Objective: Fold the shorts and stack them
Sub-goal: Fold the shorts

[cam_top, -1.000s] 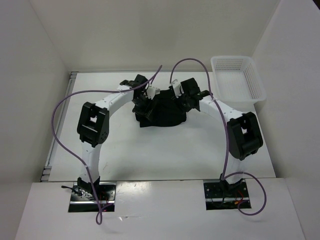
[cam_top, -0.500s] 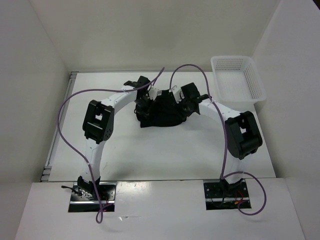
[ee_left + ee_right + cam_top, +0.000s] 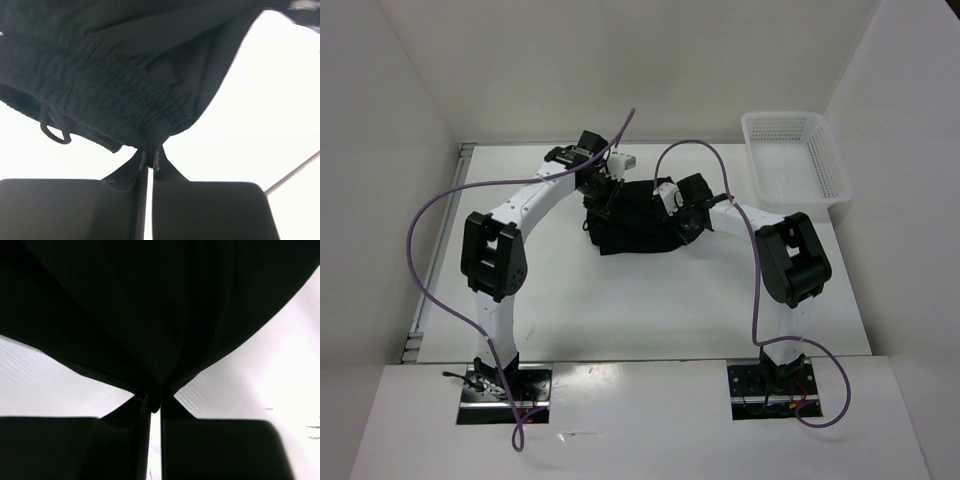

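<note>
The black shorts [image 3: 635, 222] lie bunched on the white table, between my two arms. My left gripper [image 3: 601, 192] is shut on their left side; in the left wrist view the fingertips pinch the elastic waistband [image 3: 125, 95] at the gripper [image 3: 149, 156], and a drawstring loop [image 3: 54, 128] hangs at the left. My right gripper [image 3: 675, 212] is shut on the right side of the shorts; in the right wrist view black fabric [image 3: 150, 305] fans out from the gripper [image 3: 155, 399].
A white mesh basket [image 3: 796, 158] stands at the far right of the table [image 3: 650, 300]. White walls close the table in at the left, back and right. Purple cables [image 3: 440, 250] arc over both arms.
Both grippers have closed on the shorts. The left gripper moved up; the right gripper moved inward and down onto the fabric.
</note>
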`<action>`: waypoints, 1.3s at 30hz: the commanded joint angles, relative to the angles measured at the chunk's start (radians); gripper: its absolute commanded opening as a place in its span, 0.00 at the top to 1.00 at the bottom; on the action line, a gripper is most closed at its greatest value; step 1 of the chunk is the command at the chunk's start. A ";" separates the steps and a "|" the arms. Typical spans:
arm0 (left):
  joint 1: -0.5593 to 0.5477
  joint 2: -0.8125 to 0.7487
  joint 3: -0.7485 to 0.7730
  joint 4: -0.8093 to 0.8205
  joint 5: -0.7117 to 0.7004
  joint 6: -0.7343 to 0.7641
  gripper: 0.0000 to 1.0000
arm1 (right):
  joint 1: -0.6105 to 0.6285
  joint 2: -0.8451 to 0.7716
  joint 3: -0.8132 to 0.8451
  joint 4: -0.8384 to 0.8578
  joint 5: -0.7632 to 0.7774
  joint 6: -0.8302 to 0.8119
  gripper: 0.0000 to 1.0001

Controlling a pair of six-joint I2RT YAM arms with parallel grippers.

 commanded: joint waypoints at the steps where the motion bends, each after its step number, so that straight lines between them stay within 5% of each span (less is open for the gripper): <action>1: 0.010 -0.058 -0.051 -0.045 -0.002 0.004 0.98 | -0.002 0.024 -0.009 0.056 0.016 0.002 0.95; 14: 0.074 -0.002 -0.325 0.070 -0.179 0.004 0.94 | 0.056 -0.104 -0.124 -0.001 -0.007 -0.048 1.00; 19: 0.074 -0.032 -0.282 0.060 -0.161 0.004 0.73 | 0.056 -0.146 -0.124 -0.031 -0.019 -0.094 0.93; 20: 0.074 -0.049 -0.282 0.040 -0.160 0.004 0.53 | 0.056 -0.146 -0.124 -0.031 -0.019 -0.094 0.93; 21: 0.083 -0.086 -0.268 -0.001 -0.147 0.004 0.47 | 0.056 -0.146 -0.124 -0.031 -0.019 -0.094 0.93; 28: 0.177 -0.161 -0.036 -0.074 0.059 0.004 0.15 | 0.056 -0.144 -0.142 -0.011 0.008 -0.105 0.86; 39: 0.155 0.224 0.218 0.029 0.025 0.004 0.11 | 0.056 -0.126 -0.133 0.016 0.057 -0.136 0.62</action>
